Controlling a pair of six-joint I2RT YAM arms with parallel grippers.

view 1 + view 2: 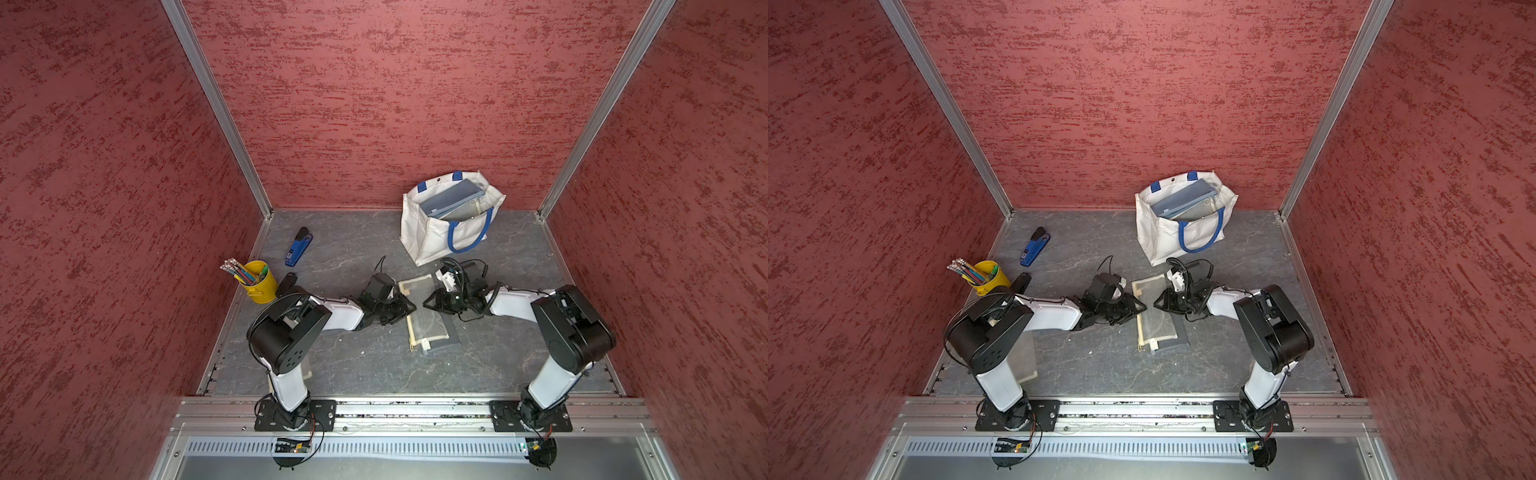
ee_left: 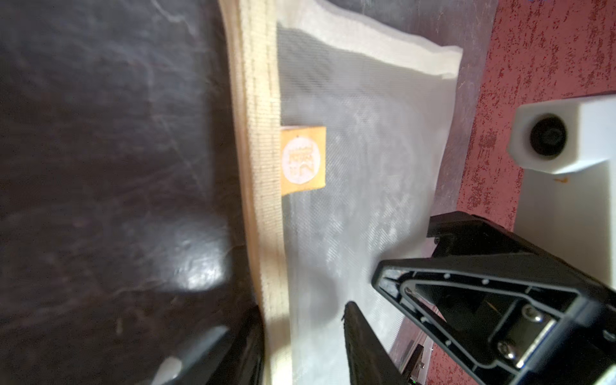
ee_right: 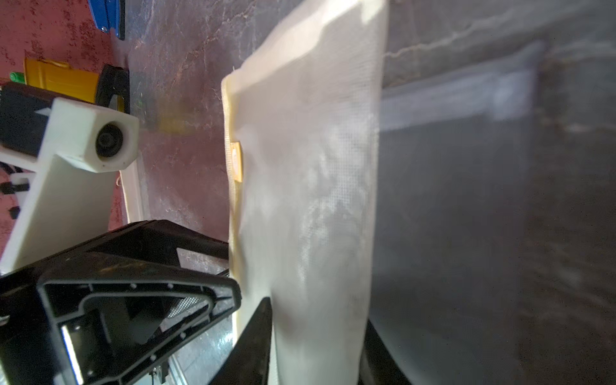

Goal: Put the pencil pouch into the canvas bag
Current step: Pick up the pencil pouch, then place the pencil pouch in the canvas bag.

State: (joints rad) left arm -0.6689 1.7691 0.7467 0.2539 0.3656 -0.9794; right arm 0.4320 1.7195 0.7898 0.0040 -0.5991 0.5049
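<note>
At the middle of the bench point(image 1: 374, 368), the pencil pouch point(image 1: 427, 324), white mesh with cream trim, sits between the two arms. It is well apart from the canvas bag point(image 1: 428, 239), which stands open by the back wall.

The left gripper point(image 1: 409, 308) and the right gripper point(image 1: 428, 303) meet the pouch from opposite long sides, their tips almost facing. In the left wrist view the jaws stand on either side of the trimmed edge, near an orange label point(image 2: 303, 160). In the right wrist view the pouch's other edge runs between that gripper's jaws. Both wrist pictures are blurred and cut the fingers off at the frame edge. I cannot tell whether either gripper pinches the mesh or only straddles it.

A grey patch point(image 1: 451, 337) shows beside the pouch's near end; it could be a shadow or another flat thing.

A grey-blue flat item point(image 1: 453, 199) leans inside the bag with its lower part hidden. By the left wall are a yellow pencil bucket point(image 1: 266, 287) and a blue stapler point(image 1: 298, 248). The left arm half covers a black object point(image 1: 287, 283) and a pale mesh sheet point(image 1: 1027, 357).
</note>
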